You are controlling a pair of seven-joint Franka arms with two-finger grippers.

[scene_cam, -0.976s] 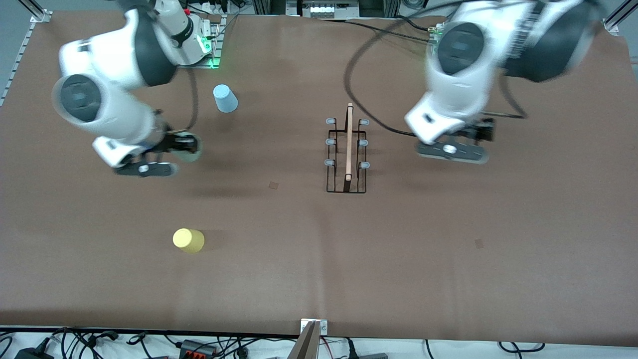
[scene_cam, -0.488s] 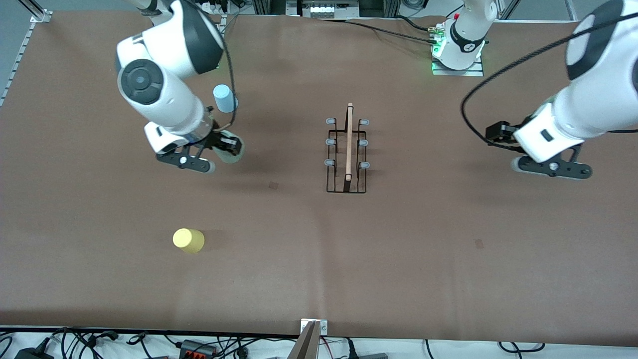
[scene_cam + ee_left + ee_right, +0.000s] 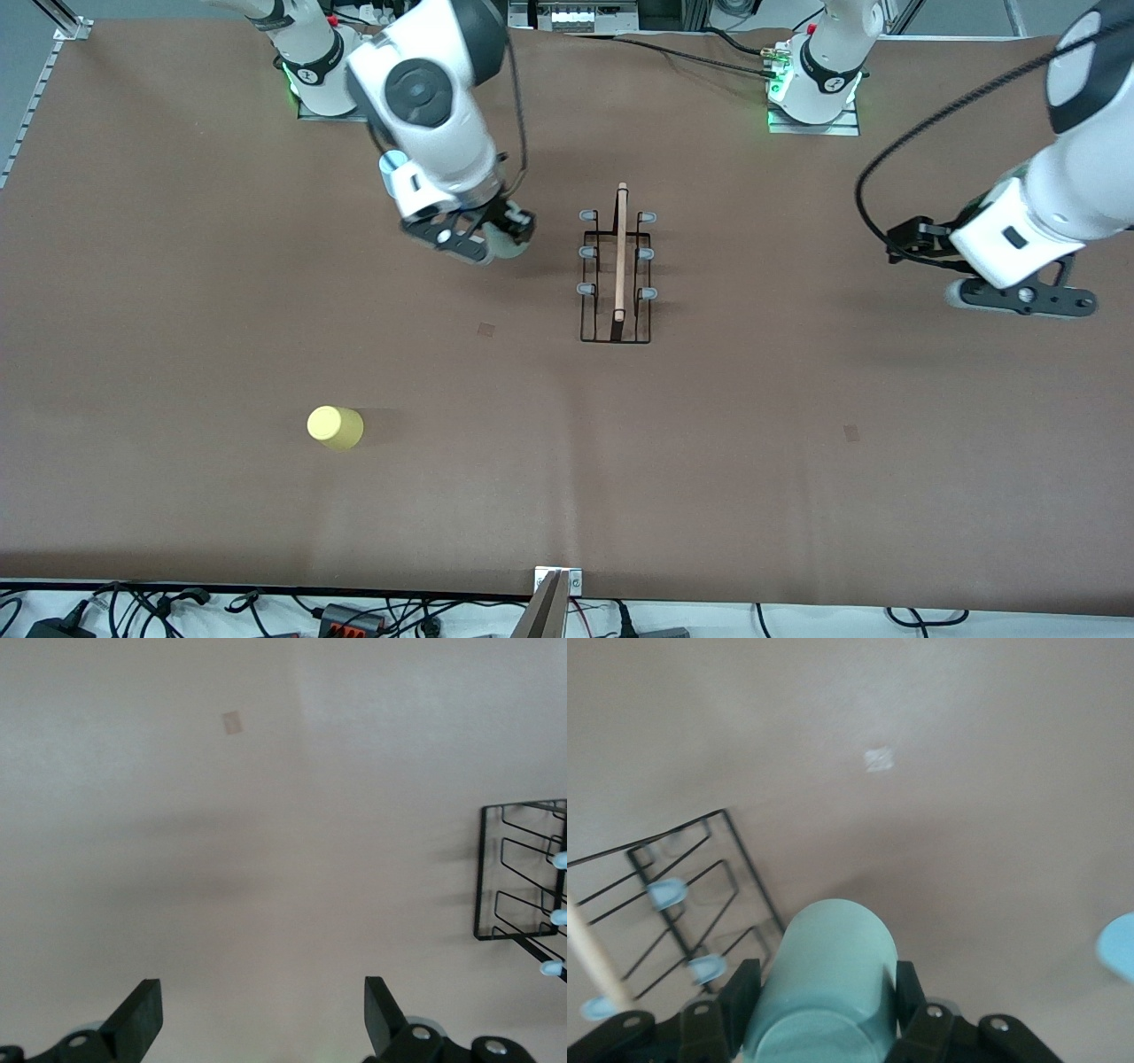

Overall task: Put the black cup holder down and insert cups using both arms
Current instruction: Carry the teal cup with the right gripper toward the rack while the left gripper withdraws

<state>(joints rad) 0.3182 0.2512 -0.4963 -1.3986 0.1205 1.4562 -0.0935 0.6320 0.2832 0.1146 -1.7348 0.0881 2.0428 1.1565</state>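
Observation:
The black cup holder stands mid-table, its wooden rod on top and its pale pegs bare. My right gripper is shut on the sage green cup and holds it in the air just beside the holder, toward the right arm's end. In the right wrist view the green cup sits between the fingers, with the holder close by. My left gripper is open and empty over bare table toward the left arm's end; its wrist view shows the spread fingers and the holder's edge.
The yellow cup stands upside down, nearer the front camera, toward the right arm's end. The light blue cup is mostly hidden by the right arm; it also shows at the edge of the right wrist view. Brown paper covers the table.
My right gripper has carried the green cup from the right arm's end across to just beside the holder. The left gripper has swung away from the holder toward the left arm's end.

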